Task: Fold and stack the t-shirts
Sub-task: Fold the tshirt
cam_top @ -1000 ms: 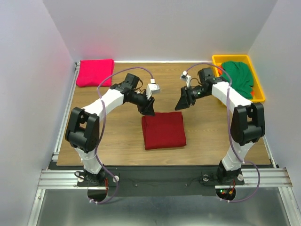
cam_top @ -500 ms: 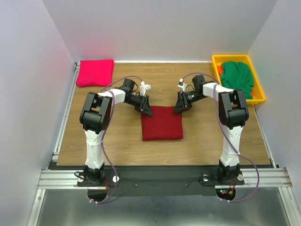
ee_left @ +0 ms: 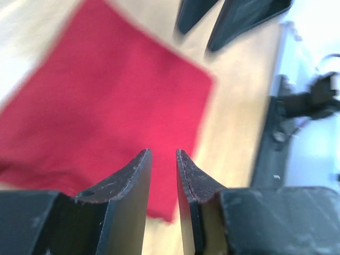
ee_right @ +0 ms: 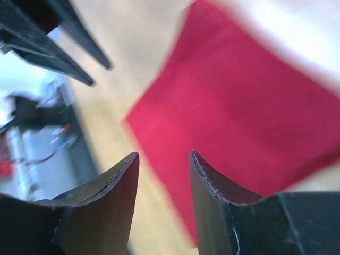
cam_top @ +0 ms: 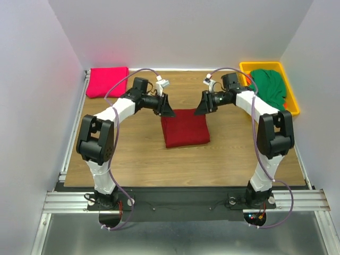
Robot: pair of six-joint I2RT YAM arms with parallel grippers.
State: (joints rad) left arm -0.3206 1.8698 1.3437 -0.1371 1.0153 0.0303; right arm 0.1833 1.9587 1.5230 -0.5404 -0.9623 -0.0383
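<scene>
Looking down on the folded dark red cloth t-shirt [cam_top: 185, 127], I see it lying flat in the middle of the wooden tabletop [cam_top: 133, 154]. My left gripper [ee_left: 162, 153] hangs at its far left corner, fingers a slit apart and pinching nothing. The right gripper [ee_right: 163, 155] hangs at the far right corner, parted wider and also empty. I cannot tell if either touches the cloth. A folded pink-magenta t-shirt [cam_top: 108, 82] lies in the table's far left corner. A crumpled green t-shirt [cam_top: 270, 87] fills the yellow plastic bin [cam_top: 260, 64] at far right.
</scene>
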